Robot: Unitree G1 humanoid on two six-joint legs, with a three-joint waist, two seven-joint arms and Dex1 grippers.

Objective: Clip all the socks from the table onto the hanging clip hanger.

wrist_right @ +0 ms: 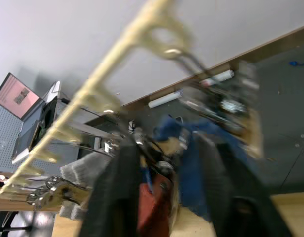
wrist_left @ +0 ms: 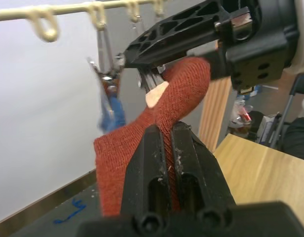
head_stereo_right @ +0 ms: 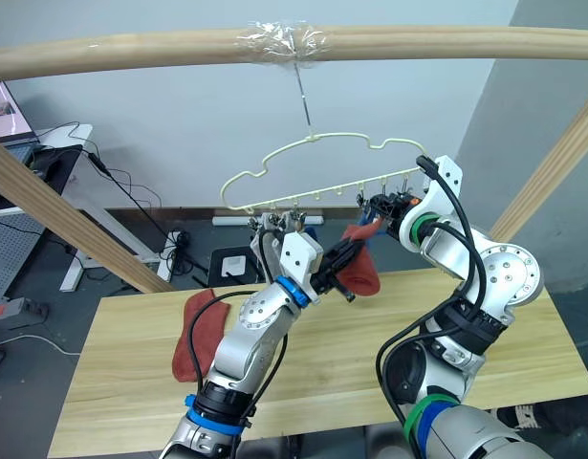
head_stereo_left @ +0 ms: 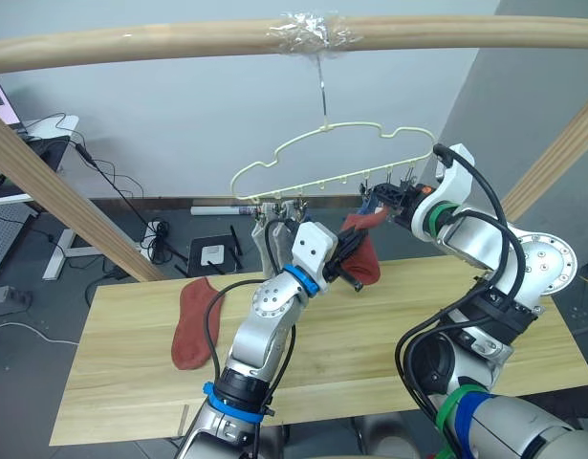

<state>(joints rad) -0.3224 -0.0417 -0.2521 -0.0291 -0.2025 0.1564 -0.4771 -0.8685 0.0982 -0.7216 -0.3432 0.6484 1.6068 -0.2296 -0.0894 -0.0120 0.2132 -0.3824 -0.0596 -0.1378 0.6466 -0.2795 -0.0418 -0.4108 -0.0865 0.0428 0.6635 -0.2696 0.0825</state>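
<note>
One rust-red sock [wrist_left: 156,123] hangs limp just under the clip hanger [head_stereo_left: 332,158], pinched mid-body in my left gripper [wrist_left: 167,143]; right gripper [head_stereo_left: 384,203] jaws are opening at its cuff. Soft, light fabric; I'd grip near the cuff.

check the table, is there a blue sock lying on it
No, a single rust-red sock lies on the table; no blue one does.

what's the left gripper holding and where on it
A rust-red sock, pinched across its middle in the left gripper, with the upper end raised to the right gripper at the clip hanger.
</note>
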